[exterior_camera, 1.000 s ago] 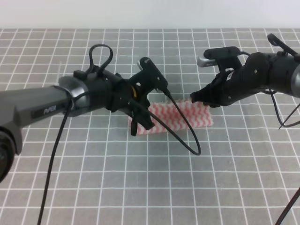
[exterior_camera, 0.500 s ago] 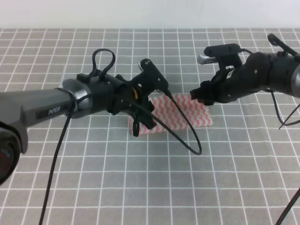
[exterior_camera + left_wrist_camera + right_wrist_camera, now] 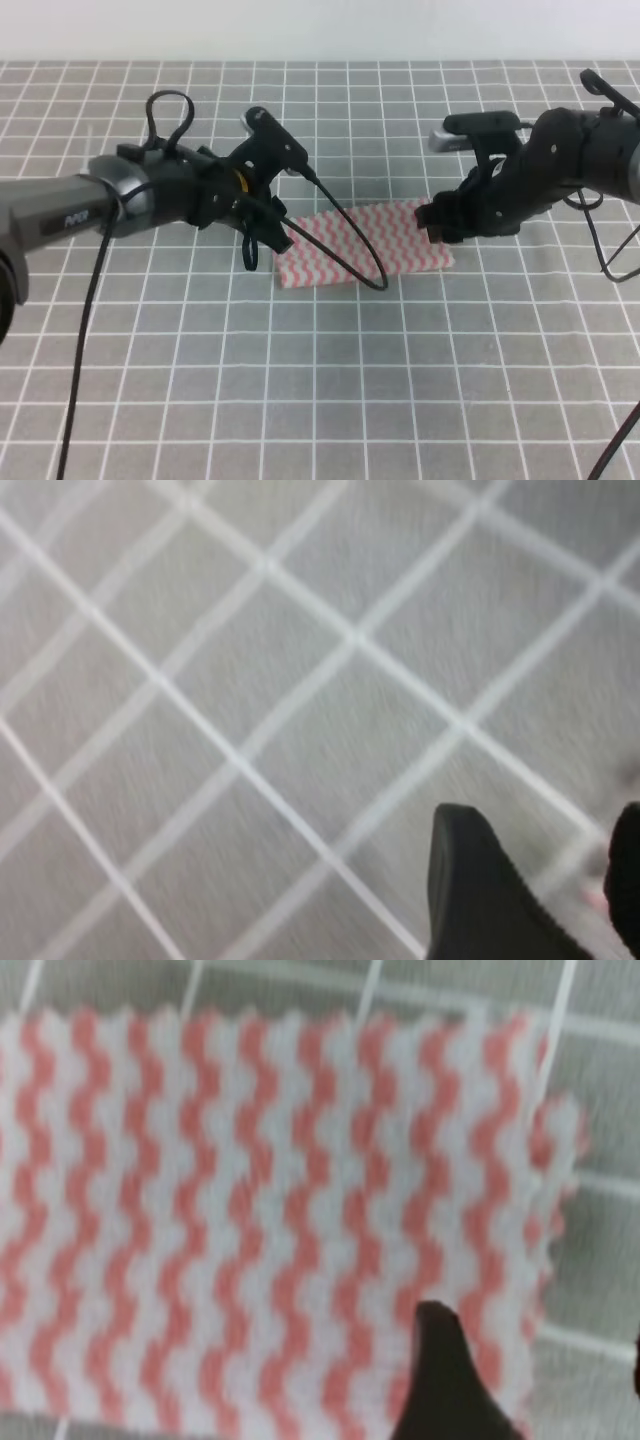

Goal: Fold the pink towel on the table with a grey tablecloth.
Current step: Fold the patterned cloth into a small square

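Centre of the high view, the pink towel [image 3: 365, 243] lies flat on the grey tablecloth [image 3: 330, 390], long axis left to right. The right gripper [image 3: 440, 222] hovers at its right end, nearer than the left gripper [image 3: 262, 240], which sits just off the left end. Half a second ago the left arm covered the cloth; now it has swung to the upper left. Left wrist view: only grid (blurred), fingers [image 3: 480, 895] spread, empty. Right wrist view: stripes fill the frame, one finger [image 3: 440, 1380] low right, the other cropped, so I cannot tell its spread.
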`<action>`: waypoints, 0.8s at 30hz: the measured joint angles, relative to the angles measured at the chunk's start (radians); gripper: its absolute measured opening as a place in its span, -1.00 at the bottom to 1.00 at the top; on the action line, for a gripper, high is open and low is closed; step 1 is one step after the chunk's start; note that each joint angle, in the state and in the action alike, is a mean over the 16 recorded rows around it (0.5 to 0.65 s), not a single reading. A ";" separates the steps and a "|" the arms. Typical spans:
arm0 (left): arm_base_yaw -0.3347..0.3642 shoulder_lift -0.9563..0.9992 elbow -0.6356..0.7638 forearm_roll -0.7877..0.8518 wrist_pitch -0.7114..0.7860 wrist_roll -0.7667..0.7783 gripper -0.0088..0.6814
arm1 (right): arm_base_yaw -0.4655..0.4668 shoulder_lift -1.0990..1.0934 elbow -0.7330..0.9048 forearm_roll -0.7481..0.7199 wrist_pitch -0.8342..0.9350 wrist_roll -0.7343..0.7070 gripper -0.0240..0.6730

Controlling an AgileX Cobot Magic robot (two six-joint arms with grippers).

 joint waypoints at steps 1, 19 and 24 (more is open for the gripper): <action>0.001 -0.006 0.000 -0.004 0.016 -0.009 -0.34 | -0.001 -0.001 -0.001 0.003 0.011 0.001 0.09; -0.081 -0.014 -0.001 -0.206 0.221 0.010 -0.97 | -0.004 0.002 -0.022 0.050 0.094 0.002 0.16; -0.088 0.007 0.000 -0.235 0.234 0.028 -0.97 | -0.004 0.014 -0.022 0.052 0.093 0.000 0.15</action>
